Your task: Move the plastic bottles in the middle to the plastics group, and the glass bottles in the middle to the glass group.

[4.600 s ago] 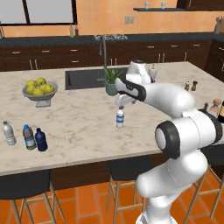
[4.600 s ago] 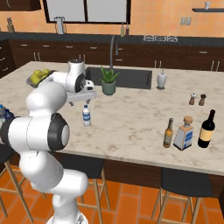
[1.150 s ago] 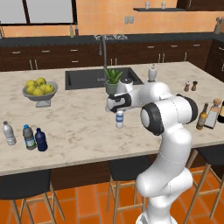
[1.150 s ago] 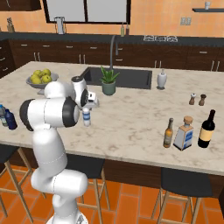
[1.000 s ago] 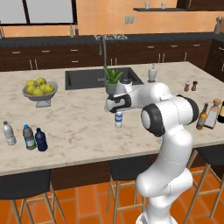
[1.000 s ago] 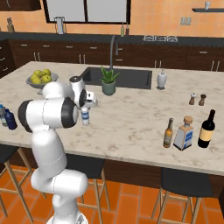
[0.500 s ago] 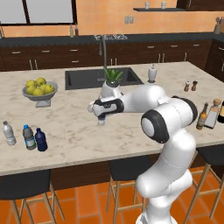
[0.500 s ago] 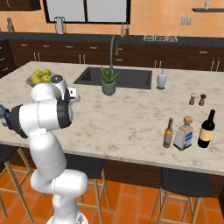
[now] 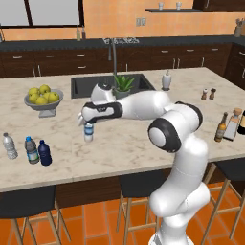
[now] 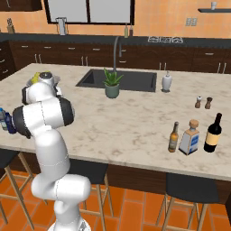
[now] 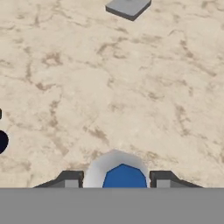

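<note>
1. The bench (image 9: 143, 143) is a pale marbled slab lying under the claw and stretching away on every side of it, with a dark sink (image 9: 81, 86) set into it beyond the claw.
2. The white arm (image 9: 143, 103) reaches across the bench and ends at the claw (image 9: 88, 123).
3. The fruit bowl (image 9: 42, 101) with yellow-green fruit stands to the left of the claw and a little farther back in the left base view.
4. The potted plant (image 9: 123, 85) stands beyond the claw, to its right, at the sink's edge.
5. The glass group, a dark bottle (image 10: 213, 133) and a tall pale bottle (image 10: 189, 137), stands far to the right of the claw near the bench's end, with the amber bottle (image 10: 173, 137) just beside the pale one.
6. The plastics group, a greyish clear bottle (image 9: 8, 146) and a blue-capped bottle (image 9: 31, 150), stands well to the left of the claw and nearer the bench's front edge; the dark navy bottle (image 9: 44, 153) is just beside them.
7. The clear bottle with blue label (image 9: 88, 131) hangs upright in the claw, just above the bench; in the hand view its blue cap (image 11: 124, 176) sits between the two dark fingertips (image 11: 70, 179), which pinch it from either side.
</note>
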Robot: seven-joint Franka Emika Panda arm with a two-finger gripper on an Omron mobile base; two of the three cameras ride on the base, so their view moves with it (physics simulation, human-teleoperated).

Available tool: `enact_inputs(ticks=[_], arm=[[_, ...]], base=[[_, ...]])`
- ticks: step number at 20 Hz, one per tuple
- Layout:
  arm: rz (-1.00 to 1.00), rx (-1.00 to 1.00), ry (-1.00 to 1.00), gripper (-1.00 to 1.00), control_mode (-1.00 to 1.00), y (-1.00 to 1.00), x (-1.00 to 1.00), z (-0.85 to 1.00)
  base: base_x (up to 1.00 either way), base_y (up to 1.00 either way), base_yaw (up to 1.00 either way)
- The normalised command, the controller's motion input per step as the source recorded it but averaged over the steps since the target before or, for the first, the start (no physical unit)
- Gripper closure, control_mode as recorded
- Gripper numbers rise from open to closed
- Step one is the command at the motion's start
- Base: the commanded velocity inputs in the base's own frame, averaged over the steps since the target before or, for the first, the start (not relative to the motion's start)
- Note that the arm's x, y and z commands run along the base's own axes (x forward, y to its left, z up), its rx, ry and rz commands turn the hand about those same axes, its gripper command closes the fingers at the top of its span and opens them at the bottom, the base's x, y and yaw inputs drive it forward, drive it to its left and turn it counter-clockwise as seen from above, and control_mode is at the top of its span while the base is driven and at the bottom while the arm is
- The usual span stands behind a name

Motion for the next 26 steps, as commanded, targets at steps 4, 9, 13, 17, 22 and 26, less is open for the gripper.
enact_inputs(ticks=[4,9,13,17,22,26], arm=[[0.32,0.0,-0.03,1.0,-1.0,0.81,-0.94,-0.18],[0.23,-0.03,-0.14,1.0,-1.0,0.65,-0.59,-0.01],[0.06,-0.03,-0.17,1.0,-1.0,0.16,0.0,0.03],[0.05,-0.02,-0.01,1.0,-1.0,0.44,0.0,0.03],[0.06,0.0,0.0,1.0,-1.0,0.41,0.0,0.0],[0.03,0.0,0.0,1.0,-1.0,0.18,0.0,-0.09]], base=[[0.0,0.0,0.0],[0.0,0.0,0.0],[0.0,0.0,0.0],[0.0,0.0,0.0],[0.0,0.0,0.0],[0.0,0.0,0.0]])
